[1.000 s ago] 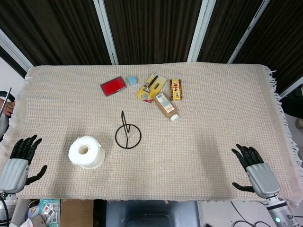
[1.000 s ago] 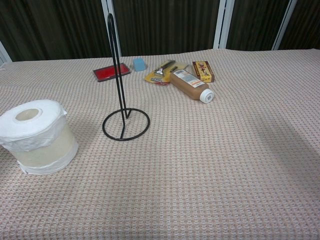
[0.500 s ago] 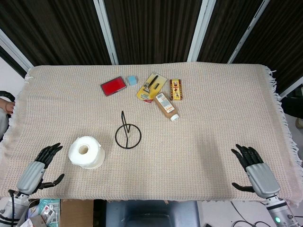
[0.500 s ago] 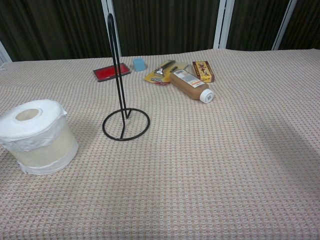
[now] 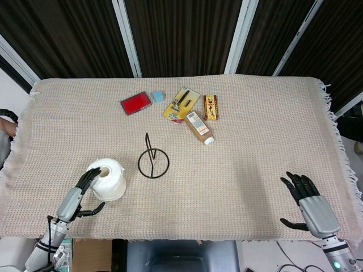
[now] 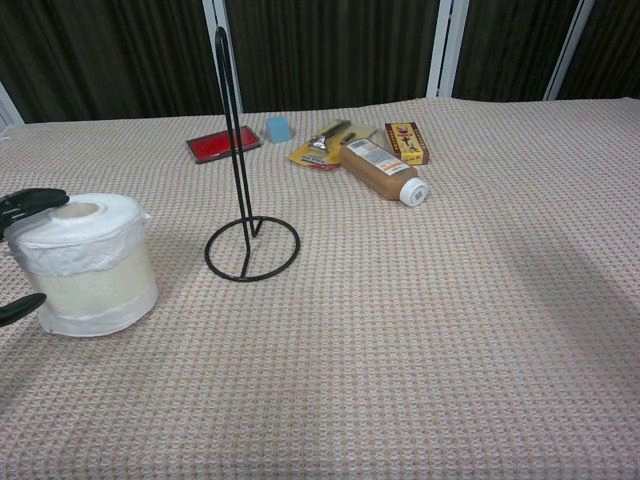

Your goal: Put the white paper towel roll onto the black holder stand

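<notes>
Table [image 5: 255,113], covered edge to edge by a beige woven cloth [image 5: 266,164], carries everything.

White paper towel roll [image 5: 108,178] stands on end near the front-left corner of the table, core opening up, resting on the cloth. Black holder stand [image 5: 152,160] sits just beside it toward the table's middle, apart from the roll: a ring base with one upright rod, nothing on the rod.

Left hand [image 5: 79,192] is at the roll's outer side, fingers spread and reaching over the roll's top, thumb low near the cloth. In the chest view dark fingertips [image 6: 30,200] show at the roll's top rim and another low by its base, so the hand looks to be cupping the roll (whether the hold is firm I cannot tell). Right hand [image 5: 309,204] is at the front-right corner, fingers apart, holding nothing, well apart from roll and stand.

Near the back edge, a loose cluster: brown bottle [image 5: 199,128] lying on its side, red flat case [image 5: 136,103], yellow blister card [image 5: 180,104], small printed box [image 5: 210,107], small blue block [image 5: 157,96].

Progress, as judged: early. Roll not lifted, stand bare. Remaining: secure the hold, raise the roll above the rod tip, line the core up with the rod, lower it to the ring base, release.
</notes>
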`<state>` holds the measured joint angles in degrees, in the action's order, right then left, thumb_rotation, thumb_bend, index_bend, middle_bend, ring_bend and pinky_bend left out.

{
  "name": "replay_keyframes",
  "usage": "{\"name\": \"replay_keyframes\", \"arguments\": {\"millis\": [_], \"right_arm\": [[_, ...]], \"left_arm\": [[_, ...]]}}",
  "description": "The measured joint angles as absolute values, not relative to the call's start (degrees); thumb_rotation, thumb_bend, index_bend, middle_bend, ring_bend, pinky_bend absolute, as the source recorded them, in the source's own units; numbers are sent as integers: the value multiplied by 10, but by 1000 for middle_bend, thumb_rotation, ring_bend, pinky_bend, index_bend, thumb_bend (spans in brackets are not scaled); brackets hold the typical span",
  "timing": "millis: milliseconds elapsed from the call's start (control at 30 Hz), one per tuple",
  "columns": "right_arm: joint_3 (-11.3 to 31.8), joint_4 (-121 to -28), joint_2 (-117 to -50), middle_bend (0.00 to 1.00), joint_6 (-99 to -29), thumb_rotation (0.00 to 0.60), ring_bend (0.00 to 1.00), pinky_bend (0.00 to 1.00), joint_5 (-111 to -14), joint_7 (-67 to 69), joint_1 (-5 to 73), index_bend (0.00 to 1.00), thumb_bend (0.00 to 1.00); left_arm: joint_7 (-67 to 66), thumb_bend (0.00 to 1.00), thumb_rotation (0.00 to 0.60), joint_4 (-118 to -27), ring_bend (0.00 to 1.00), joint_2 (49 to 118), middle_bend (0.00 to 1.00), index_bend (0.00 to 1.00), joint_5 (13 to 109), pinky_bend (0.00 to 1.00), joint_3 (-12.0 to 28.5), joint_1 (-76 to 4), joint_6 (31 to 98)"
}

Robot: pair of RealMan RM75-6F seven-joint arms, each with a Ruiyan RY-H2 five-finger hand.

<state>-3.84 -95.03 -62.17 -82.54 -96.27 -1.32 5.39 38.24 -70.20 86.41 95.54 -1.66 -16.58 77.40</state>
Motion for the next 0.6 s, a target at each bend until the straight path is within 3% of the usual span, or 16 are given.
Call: {"name": "replay_keyframes", "arguments": {"millis": [233,300,400,467,600], "right_arm": [[-38,-951,-621,0,-827,600,0,0,-962,-12,53,0,92],[-38,-951,-620,0,-827,600,0,0,-963,-12,53,0,91],[-38,-950,-620,0,-828,600,0,0,-964,-11,52,0,92],[-38,-951,-619,0,-827,600,0,0,-963,-10,52,0,92],[-38,-951,-618,0,-828,600,0,0,-964,-8,52,0,92]], "left_arm": [[364,317,600,-668,0,910,0,0,922,5,3,-167,776],[363,315,600,-660,0,920,0,0,914,54,5,-169,768],[356,335,600,-647,15,938,0,0,900,275,14,-172,759],[353,358,600,-637,97,953,31,15,891,452,23,-172,764],[347,462,600,-622,423,982,379,294,872,735,45,-168,787]]}}
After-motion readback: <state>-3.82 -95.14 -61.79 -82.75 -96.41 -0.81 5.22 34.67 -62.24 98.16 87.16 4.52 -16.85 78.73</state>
